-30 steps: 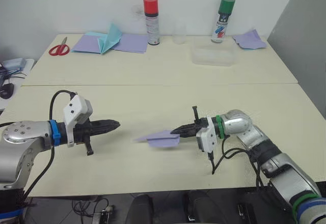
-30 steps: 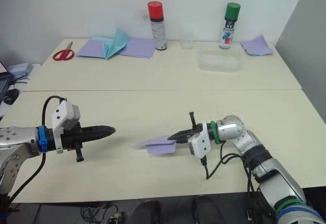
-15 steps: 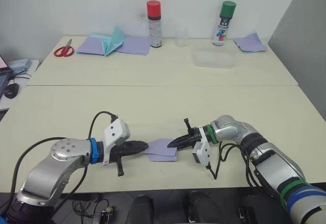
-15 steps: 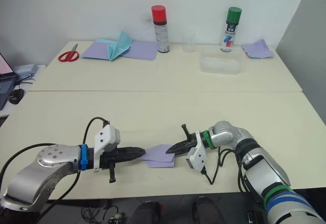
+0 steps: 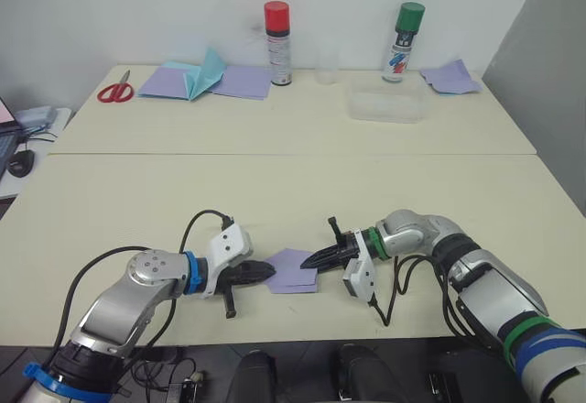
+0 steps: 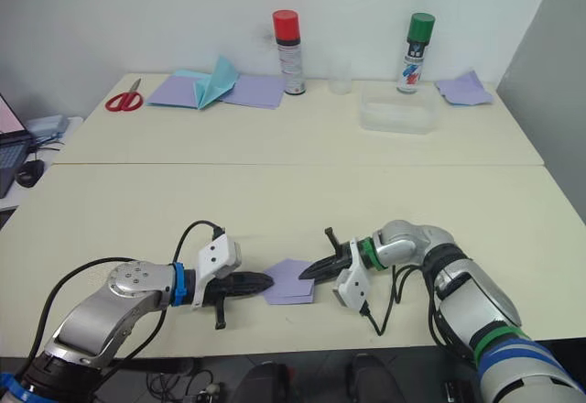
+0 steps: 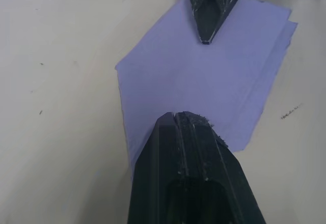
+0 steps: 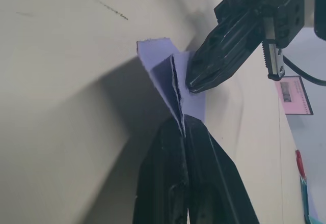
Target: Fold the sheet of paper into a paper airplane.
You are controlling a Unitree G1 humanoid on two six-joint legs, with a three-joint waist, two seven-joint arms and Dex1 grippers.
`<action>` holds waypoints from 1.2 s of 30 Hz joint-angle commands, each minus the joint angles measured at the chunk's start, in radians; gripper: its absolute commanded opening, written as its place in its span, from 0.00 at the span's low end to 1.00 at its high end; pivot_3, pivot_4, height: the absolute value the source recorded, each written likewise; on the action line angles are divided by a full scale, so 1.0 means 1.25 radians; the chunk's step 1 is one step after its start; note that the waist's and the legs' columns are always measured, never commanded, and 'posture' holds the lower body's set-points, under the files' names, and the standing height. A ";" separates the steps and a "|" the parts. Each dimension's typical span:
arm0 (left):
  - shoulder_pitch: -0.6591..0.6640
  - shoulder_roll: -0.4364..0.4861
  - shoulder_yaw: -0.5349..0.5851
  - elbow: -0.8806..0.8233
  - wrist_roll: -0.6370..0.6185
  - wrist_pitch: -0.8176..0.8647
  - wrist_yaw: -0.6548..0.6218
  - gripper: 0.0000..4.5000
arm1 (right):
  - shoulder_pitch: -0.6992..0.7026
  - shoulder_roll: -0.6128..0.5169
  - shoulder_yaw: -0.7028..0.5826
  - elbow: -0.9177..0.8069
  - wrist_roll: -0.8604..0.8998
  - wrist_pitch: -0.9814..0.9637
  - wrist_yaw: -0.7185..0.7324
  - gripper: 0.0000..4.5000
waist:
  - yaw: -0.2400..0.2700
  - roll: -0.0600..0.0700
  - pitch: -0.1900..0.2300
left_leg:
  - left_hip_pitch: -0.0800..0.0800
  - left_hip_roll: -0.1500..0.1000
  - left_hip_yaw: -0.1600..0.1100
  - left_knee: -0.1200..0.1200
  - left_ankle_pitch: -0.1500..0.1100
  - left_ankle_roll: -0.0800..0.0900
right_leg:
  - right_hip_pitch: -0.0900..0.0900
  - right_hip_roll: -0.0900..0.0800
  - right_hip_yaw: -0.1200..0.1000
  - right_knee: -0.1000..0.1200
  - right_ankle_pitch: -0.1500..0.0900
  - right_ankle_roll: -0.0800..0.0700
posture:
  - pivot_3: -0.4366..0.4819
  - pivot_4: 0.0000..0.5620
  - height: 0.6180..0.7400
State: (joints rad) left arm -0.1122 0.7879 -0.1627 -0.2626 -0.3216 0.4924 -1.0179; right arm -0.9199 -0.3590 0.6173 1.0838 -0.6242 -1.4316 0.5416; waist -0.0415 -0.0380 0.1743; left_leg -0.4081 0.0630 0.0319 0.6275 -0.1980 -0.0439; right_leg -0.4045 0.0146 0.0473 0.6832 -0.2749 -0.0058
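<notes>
The paper (image 5: 295, 269), a lavender folded shape with a point toward the worktop's left side, lies near the front edge of the worktop (image 5: 275, 183), about midway along it, between the two grippers. The right gripper (image 5: 309, 259) comes in from the right with its fingers (image 8: 178, 127) pinched together on the paper's right edge; in the right wrist view the thin layered edge of the sheet runs straight into the closed fingertips, so it holds the paper. The left gripper (image 5: 265, 272) comes in from the left, its fingers (image 7: 175, 122) pressed together with no gap, and their tip lies over the paper's left part; I cannot tell whether it pinches any layer or only rests on top. In the left wrist view the two grippers point at each other across the sheet, their tips well apart. Along the back edge of the worktop, red scissors (image 5: 114, 90) sit near the back left corner, then flat lavender sheets (image 5: 240, 78) with a teal folded paper (image 5: 200, 73) on them, a red-capped can (image 5: 276, 41), a small clear cup (image 5: 326, 64), a clear tray (image 5: 385, 104), a green-capped can (image 5: 402, 40), and one more lavender sheet (image 5: 449, 75) near the back right corner.
</notes>
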 commanded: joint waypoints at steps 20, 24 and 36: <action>0.067 0.012 0.060 0.046 -0.029 0.056 0.010 0.00 | 0.318 -0.390 -0.168 -0.947 1.174 1.594 0.267 0.99 | 0.000 0.005 -0.001 | 0.015 0.003 -0.004 -0.008 0.000 0.000 | 0.012 -0.005 0.000 0.001 -0.004 -0.004 | 0.48 0.27 1.00; 0.056 0.015 0.047 0.055 -0.027 0.060 0.003 0.00 | 0.330 -0.364 -0.259 -0.990 1.402 1.945 0.128 0.99 | 0.000 0.004 -0.001 | 0.019 0.002 -0.004 -0.010 0.000 0.000 | 0.013 -0.002 0.000 -0.001 -0.006 -0.008 | 0.48 0.27 1.00; 0.061 0.012 0.021 0.048 -0.018 0.052 -0.007 0.00 | 0.372 -0.129 -0.414 -0.882 1.665 2.255 -0.317 0.99 | 0.000 0.003 -0.002 | 0.009 0.001 -0.001 -0.011 0.000 0.000 | 0.006 -0.002 0.002 -0.004 -0.004 -0.003 | 0.48 0.27 1.00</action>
State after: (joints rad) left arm -0.0583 0.7899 -0.1019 -0.2347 -0.3830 0.5332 -1.0373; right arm -0.4497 -0.5290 0.1315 -0.0197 1.4233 1.3664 0.1949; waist -0.0414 -0.0342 0.1716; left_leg -0.3996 0.0647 0.0309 0.6134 -0.1984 -0.0433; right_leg -0.3995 0.0123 0.0502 0.6787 -0.2792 -0.0085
